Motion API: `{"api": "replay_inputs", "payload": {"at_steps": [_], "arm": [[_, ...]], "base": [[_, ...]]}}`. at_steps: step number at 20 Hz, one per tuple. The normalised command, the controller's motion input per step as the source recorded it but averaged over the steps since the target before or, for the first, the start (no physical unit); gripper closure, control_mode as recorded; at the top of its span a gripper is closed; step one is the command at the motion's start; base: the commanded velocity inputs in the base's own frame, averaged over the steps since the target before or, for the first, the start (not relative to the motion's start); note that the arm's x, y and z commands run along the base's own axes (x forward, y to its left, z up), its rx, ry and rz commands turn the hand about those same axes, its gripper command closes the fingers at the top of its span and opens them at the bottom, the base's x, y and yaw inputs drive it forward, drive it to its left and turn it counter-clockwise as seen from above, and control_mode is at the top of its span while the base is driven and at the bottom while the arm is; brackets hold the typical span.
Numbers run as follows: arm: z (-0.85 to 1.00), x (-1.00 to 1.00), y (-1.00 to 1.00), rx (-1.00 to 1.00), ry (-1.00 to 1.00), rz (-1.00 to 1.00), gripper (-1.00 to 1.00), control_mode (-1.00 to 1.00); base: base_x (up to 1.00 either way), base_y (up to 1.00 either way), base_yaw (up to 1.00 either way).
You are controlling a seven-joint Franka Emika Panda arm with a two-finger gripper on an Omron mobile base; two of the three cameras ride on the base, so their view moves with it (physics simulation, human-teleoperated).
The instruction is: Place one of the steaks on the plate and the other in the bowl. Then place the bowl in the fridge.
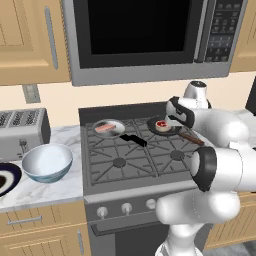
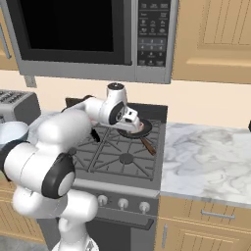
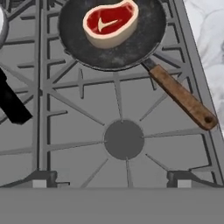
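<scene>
Overhead, gripper [image 2: 138, 126] wide open, empty, above stove [image 3: 124, 139]; dark red steak [image 3: 110, 22] in dark pan [image 3: 140, 43].

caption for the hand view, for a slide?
Red steak in the dark pan with wooden handle, seen above the stove grates.
</scene>
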Motion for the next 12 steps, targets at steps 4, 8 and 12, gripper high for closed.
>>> {"api": "replay_inputs", "payload": {"at_steps": [4, 8, 12], "arm": [[-0.21, 0.5, -0.14, 0.0, 0.0, -0.04, -1.0, -1.0], [-0.1, 0.6, -0.13, 0.0, 0.01, -0.04, -1.0, -1.0], [-0.07, 0.6, -0.06, 0.0, 0.0, -0.02, -1.0, -1.0]], "base": [[0.0, 0.0, 0.0], [0.0, 0.0, 0.0], [0.0, 0.0, 0.0]]}}
